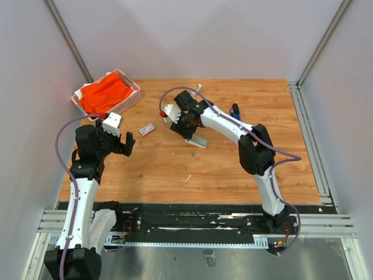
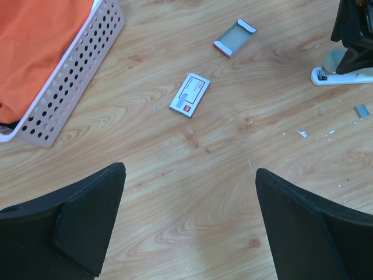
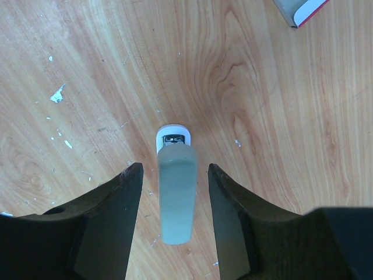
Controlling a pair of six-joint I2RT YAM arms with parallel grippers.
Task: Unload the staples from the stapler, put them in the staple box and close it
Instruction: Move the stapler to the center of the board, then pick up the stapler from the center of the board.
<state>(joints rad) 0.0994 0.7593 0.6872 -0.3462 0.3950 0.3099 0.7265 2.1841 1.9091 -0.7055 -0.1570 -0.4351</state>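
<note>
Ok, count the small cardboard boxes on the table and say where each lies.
2. A closed white box with a red mark lies right of the basket; an open box with red ends lies just beyond it, nearer the stapler. Others may be hidden.

Before left tool [image 2: 189, 169], the table [image 2: 116, 116] lies open, save small box [image 2: 190, 95] and sleeve [image 2: 234, 38].

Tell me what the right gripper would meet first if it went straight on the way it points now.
Probably the grey and white stapler, ahead between the open fingers of the right gripper, a gap on each side. The fingers might pass it and reach the table; depth is unclear.
</note>
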